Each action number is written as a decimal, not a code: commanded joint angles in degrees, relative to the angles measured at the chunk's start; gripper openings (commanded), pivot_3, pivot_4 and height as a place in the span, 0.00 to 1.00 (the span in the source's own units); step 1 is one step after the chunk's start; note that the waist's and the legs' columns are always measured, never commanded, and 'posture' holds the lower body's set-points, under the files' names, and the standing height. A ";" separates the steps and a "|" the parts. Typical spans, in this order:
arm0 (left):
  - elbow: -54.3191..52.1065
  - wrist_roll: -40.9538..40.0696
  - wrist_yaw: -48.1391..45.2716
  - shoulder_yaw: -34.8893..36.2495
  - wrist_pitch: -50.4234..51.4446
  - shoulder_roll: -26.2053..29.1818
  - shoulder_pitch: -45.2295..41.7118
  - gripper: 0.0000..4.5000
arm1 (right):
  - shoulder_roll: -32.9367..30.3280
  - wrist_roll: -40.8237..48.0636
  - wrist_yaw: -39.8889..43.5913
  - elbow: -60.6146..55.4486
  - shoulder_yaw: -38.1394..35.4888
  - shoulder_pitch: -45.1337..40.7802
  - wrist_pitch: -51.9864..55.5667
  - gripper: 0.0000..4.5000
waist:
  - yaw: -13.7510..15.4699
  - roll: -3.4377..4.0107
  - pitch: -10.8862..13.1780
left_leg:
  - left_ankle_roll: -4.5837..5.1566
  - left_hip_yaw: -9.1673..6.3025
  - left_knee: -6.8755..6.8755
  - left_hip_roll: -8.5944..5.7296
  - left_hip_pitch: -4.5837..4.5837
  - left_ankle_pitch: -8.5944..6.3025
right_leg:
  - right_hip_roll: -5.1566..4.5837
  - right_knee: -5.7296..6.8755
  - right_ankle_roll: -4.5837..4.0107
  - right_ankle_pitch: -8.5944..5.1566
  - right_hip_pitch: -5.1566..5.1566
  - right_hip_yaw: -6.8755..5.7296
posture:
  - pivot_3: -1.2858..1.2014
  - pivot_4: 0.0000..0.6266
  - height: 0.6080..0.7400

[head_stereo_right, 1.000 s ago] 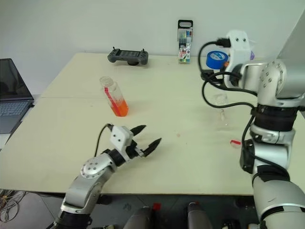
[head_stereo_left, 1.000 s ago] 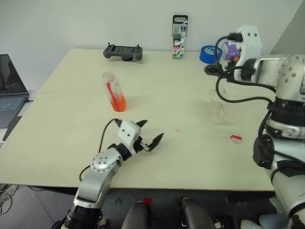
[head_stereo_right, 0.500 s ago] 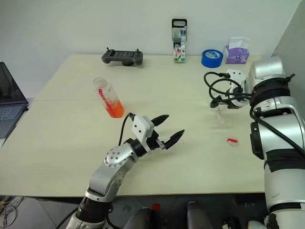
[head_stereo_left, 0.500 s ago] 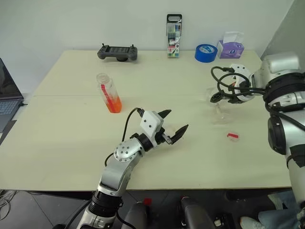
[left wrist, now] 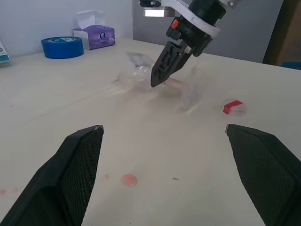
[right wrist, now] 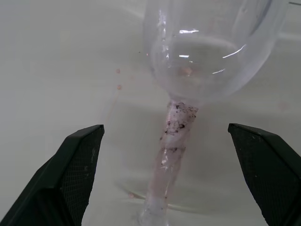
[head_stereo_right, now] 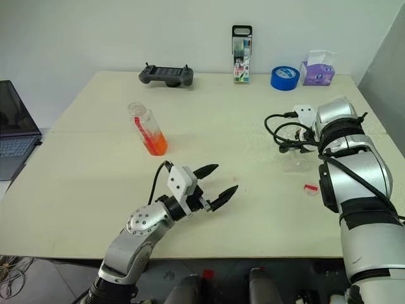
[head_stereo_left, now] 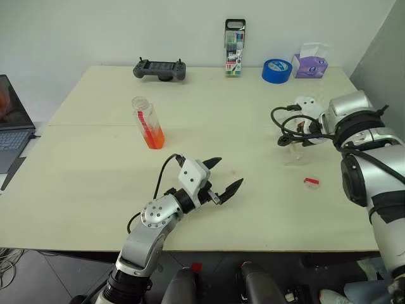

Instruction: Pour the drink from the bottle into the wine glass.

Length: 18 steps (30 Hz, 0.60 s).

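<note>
A pale tabletop (head_stereo_left: pixel 95 190) carried everything. The right claw (right wrist: pixel 171 136) stood wide open and held nothing, angled down at the glass (right wrist: pixel 207 52), whose stem lay midway between its two fingers with the empty bowl just beyond them. That placing looked like a set-up for gripping the stem, probably to set the glass upright for pouring. In the head view the glass (head_stereo_left: pixel 292 144) lay on its side at that claw, though whether they touched could not be told. The left claw (head_stereo_left: pixel 223 177) was also wide open and empty, hovering level above the tabletop and pointing toward the glass, well apart from it. The bottle (head_stereo_left: pixel 148 122) stood upright behind and to the outer side of the left claw, well apart from it, cap off, with orange-red drink (head_stereo_left: pixel 155 137) filling only its lower part. A small red-and-white cap (head_stereo_left: pixel 311 182) lay on the tabletop near the right claw, just beside the glass foot. No drink had reached the glass yet, so pouring had apparently not begun.
</note>
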 commanded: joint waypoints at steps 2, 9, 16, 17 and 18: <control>-4.65 0.12 1.85 0.93 1.60 0.21 0.23 1.00 | -0.24 0.10 -5.82 0.20 -4.81 2.02 -4.17 0.79 | 0.01 0.00 0.00 | 0.00 0.00 0.00 0.00 0.00 0.00 | 0.00 0.01 0.00 0.00 0.00 0.00 | 0.52 0.24 1.00; -6.27 -0.34 2.36 1.09 3.17 1.38 1.29 1.00 | 0.48 -0.76 -8.93 0.24 -8.28 2.77 -6.30 0.23 | -0.04 0.01 0.00 | 0.00 0.03 0.00 0.01 0.03 0.00 | 0.01 0.04 0.00 0.00 0.00 0.04 | 0.52 0.24 1.00; -4.51 -0.62 2.15 0.57 3.02 0.60 -0.32 1.00 | 1.18 0.62 -9.31 -0.52 -11.28 -1.42 -5.64 0.05 | -0.05 0.02 0.00 | 0.00 0.05 0.00 0.01 0.03 0.00 | 0.02 0.03 -0.01 0.00 0.00 0.05 | 0.52 0.24 1.00; -4.13 -0.75 2.03 0.60 2.96 0.47 -0.59 1.00 | 1.43 1.07 -9.11 -0.76 -11.99 -2.32 -5.59 0.05 | -0.08 0.03 0.01 | 0.00 0.06 0.00 0.01 0.02 0.00 | 0.02 0.04 -0.01 0.00 -0.01 0.06 | 0.52 0.24 1.00; -3.69 -0.80 1.78 0.51 2.80 0.37 -0.93 1.00 | 1.75 1.98 -9.03 -1.16 -13.10 -3.47 -5.77 0.05 | -0.09 0.05 0.03 | 0.00 0.06 0.00 0.02 0.02 0.00 | 0.02 0.05 -0.01 0.00 -0.01 0.06 | 0.52 0.24 1.00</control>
